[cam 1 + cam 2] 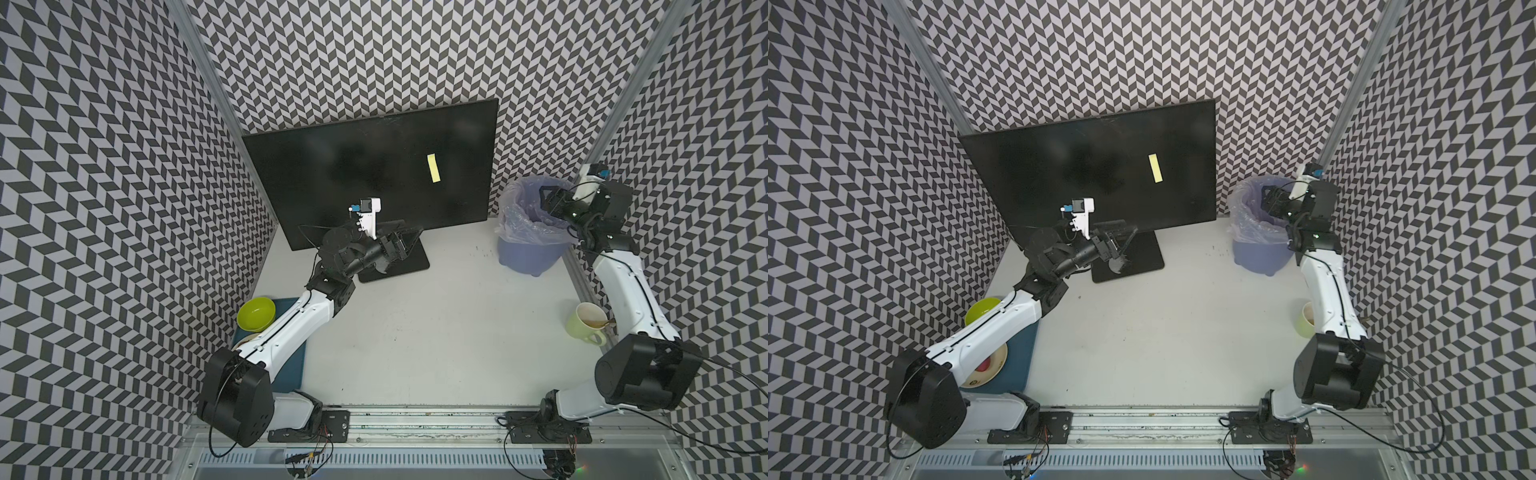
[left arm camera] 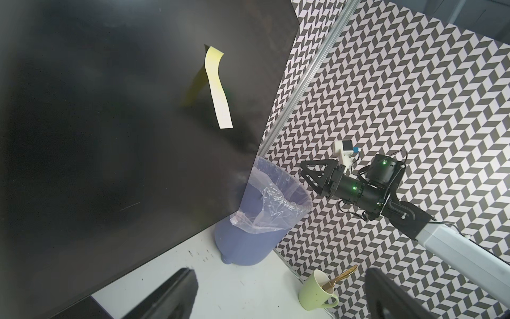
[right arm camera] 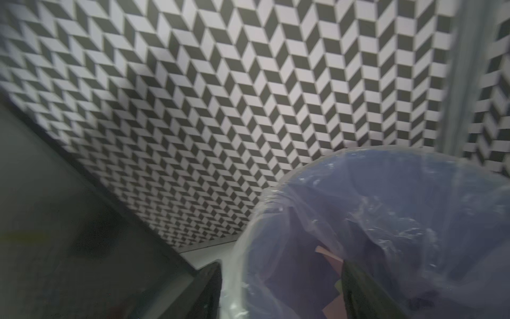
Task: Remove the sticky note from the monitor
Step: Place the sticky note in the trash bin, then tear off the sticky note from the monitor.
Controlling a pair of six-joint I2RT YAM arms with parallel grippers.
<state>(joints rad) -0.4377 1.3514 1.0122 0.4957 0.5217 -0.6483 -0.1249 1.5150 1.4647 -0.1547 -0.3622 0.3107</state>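
A narrow yellow sticky note [image 1: 434, 168] [image 1: 1155, 168] is stuck on the right part of the monitor [image 1: 353, 174] [image 1: 1059, 174] screen. In the left wrist view the sticky note [image 2: 218, 91] hangs by its top end, and its lower end curls away from the monitor [image 2: 96, 138]. My left gripper [image 1: 405, 239] [image 1: 1121, 243] [image 2: 278, 298] is open and empty, high in front of the monitor. My right gripper [image 1: 548, 199] [image 1: 1271, 195] [image 3: 284, 292] is open over the bin, with nothing between its fingers.
A blue bin [image 1: 528, 249] [image 2: 248, 243] with a clear liner stands right of the monitor. Coloured paper [image 3: 328, 255] lies inside it. A green mug [image 1: 584, 326] [image 2: 317, 292] with a spoon stands at the right edge. At the left, a green bowl [image 1: 256, 312] sits on a blue tray [image 1: 291, 365].
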